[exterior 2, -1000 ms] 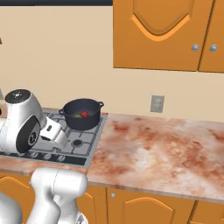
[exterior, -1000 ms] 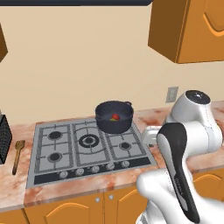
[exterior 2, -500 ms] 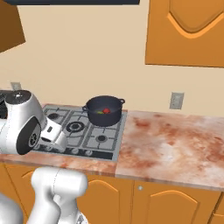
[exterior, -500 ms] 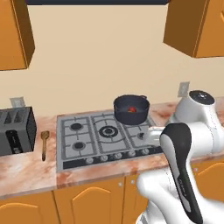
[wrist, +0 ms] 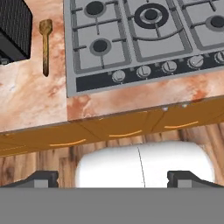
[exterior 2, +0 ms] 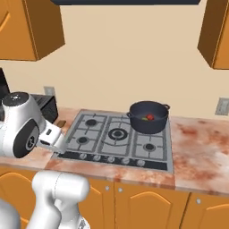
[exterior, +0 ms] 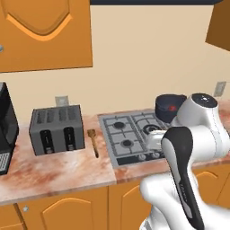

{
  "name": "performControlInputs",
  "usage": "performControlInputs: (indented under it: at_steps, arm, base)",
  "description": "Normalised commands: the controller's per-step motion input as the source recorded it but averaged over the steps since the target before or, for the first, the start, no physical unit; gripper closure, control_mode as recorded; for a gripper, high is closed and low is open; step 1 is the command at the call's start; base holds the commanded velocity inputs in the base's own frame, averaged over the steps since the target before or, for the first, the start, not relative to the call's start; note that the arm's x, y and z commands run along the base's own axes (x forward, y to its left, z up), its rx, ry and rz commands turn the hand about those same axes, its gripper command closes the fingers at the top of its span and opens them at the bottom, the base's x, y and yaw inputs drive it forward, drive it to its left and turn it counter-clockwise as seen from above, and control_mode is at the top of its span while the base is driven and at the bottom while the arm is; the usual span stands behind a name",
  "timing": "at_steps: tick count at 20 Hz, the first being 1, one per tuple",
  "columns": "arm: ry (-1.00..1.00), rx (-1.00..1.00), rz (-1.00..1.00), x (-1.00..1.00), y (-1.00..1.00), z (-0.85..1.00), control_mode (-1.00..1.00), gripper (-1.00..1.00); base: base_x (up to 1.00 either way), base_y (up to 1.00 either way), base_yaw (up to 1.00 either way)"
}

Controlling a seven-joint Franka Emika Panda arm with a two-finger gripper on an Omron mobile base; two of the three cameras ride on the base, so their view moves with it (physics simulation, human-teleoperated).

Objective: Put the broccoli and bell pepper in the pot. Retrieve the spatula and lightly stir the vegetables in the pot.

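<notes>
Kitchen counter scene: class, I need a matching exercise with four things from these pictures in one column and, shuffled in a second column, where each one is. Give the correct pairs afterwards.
Things
1. spatula
2. bell pepper
3. pot
4. toaster

Places
A. on the back right burner of the stove
B. on the counter to the left of the spatula
C. inside the pot
D. flat on the counter between toaster and stove

Pairs: 1-D, 2-C, 3-A, 4-B

We observe even, bright rendered lighting, soft faint shadows, no glare; slightly coarse, low-resolution edges throughout.
</notes>
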Motion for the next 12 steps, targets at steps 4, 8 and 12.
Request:
performControlInputs:
  at_steps: [4, 8, 12]
  arm:
    - [0.0, 0.0, 0.0, 0.0, 0.0, 0.0, 1.0, -1.0]
    - [0.0, 0.0, 0.0, 0.0, 0.0, 0.0, 1.0, -1.0]
    - [0.0, -0.04, 0.04, 0.05, 0.53, 0.0, -1.0, -1.0]
  base:
    - [0.59, 0.49, 0.0]
    - [0.61, 0.41, 0.04]
    - [0.0, 0.12, 0.01]
